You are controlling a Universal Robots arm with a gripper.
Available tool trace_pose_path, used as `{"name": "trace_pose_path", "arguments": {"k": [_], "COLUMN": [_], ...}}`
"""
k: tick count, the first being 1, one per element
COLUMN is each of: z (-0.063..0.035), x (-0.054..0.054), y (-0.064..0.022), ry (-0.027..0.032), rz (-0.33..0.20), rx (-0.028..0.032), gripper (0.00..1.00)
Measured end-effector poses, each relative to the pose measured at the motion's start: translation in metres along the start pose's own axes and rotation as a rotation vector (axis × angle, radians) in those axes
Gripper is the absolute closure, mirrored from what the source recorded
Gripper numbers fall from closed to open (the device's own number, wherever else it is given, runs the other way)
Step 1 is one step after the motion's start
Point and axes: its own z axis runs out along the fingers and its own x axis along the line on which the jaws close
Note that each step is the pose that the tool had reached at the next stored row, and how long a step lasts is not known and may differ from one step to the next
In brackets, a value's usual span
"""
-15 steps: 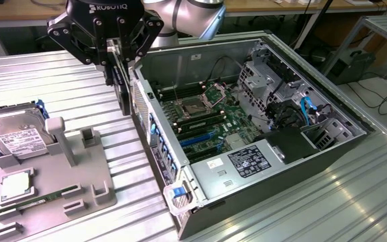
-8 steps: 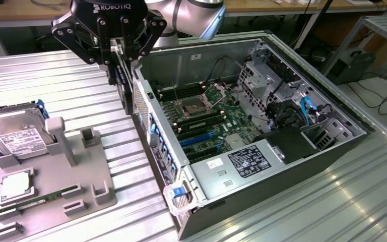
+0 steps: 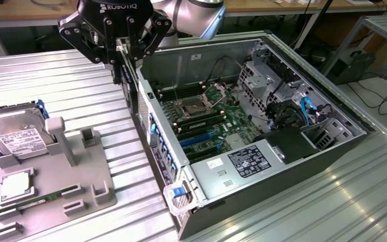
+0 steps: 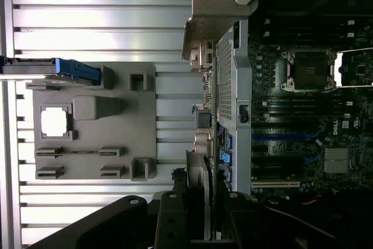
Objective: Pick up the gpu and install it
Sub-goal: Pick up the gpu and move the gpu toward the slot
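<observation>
ROBOTIQ is printed across the tool (image 3: 119, 65), and the wrist view catches a DELL logo (image 4: 354, 123) on the motherboard. The hard drive (image 3: 15, 136) and the power supply (image 3: 251, 162) both have labels, but I can't read either one. The tool is pinching the gpu (image 4: 199, 173), held up off the surface (image 3: 328, 212). The card hangs on edge with its long axis pointing down, just outside the rear wall of the open case (image 3: 267, 201).
</observation>
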Motion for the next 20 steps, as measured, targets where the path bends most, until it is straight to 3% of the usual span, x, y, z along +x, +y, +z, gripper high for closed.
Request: {"name": "trace_pose_path", "arguments": {"k": [17,20], "z": [0.0004,0.0008], "x": [-0.018,-0.037], "y": [0.0,0.0], "ry": [0.0001,0.0001], "rz": [-0.002,-0.003], "rx": [0.0,0.0], "gripper": [0.72,0.72]}}
